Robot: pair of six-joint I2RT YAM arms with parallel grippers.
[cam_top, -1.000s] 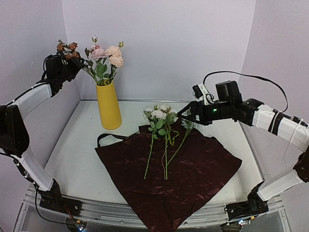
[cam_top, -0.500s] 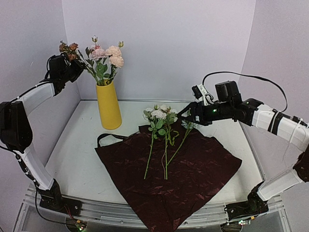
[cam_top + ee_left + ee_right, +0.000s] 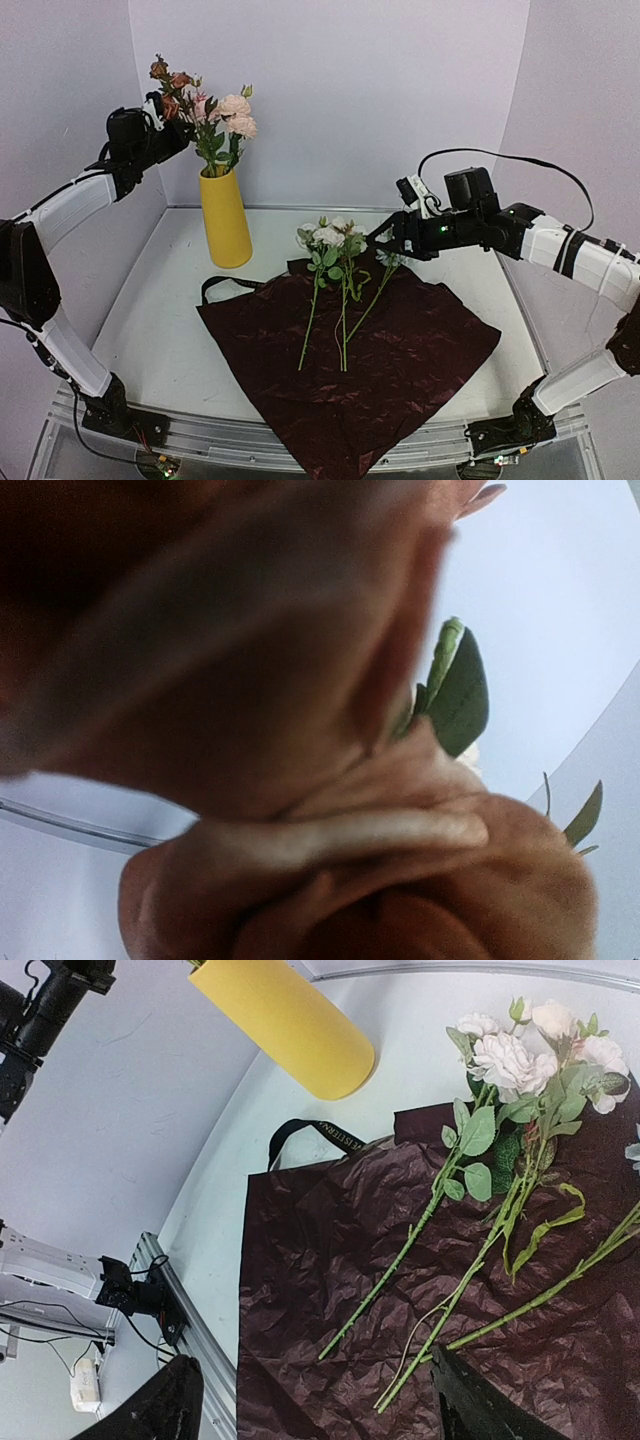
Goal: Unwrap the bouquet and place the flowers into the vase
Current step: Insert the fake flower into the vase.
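Wrapping's off, vase half loaded, and the rust spray is next to go in!

The white table (image 3: 150, 290) carries the crinkled dark red wrapping paper (image 3: 400, 350), spread flat. The tall yellow cone vase (image 3: 224, 220) stands just off its far-left corner, with pink roses (image 3: 232, 110) inside. Three long-stemmed cream roses (image 3: 340, 290) lie on the paper. My left gripper (image 3: 160, 118) is clamped on the rust-coloured rose spray (image 3: 170, 80), high beside the vase mouth. Next, I reckon: line the stem over that narrow mouth, then lower. My right gripper (image 3: 382, 240) hangs wide open over the paper.
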